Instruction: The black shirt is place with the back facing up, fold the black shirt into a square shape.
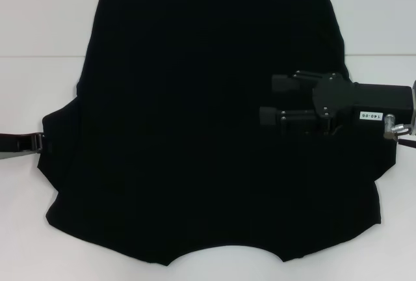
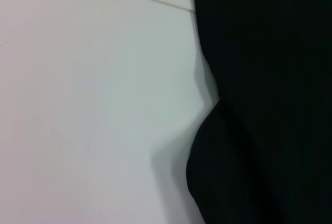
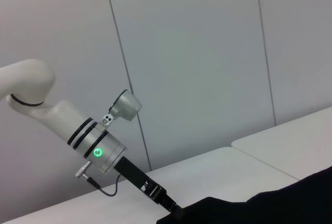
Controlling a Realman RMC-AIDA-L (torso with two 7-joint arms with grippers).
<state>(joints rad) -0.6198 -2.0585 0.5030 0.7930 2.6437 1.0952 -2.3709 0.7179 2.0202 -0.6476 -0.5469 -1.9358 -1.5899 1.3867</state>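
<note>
The black shirt (image 1: 195, 131) lies spread flat on the white table (image 1: 39, 21), its curved neckline at the near edge. My left gripper (image 1: 38, 143) is at the shirt's left sleeve edge, its fingers closed on the fabric. In the right wrist view the left gripper (image 3: 174, 214) tapers into a slightly raised fold of the shirt (image 3: 270, 206). The left wrist view shows only the sleeve edge (image 2: 249, 130) on the table. My right gripper (image 1: 273, 99) hovers over the shirt's right side, pointing left, open and holding nothing.
Bare white table (image 1: 390, 21) borders the shirt on the left, right and far side. A seam (image 1: 39, 56) crosses the tabletop. The left arm (image 3: 78, 125) stands in front of a grey panelled wall (image 3: 197, 53).
</note>
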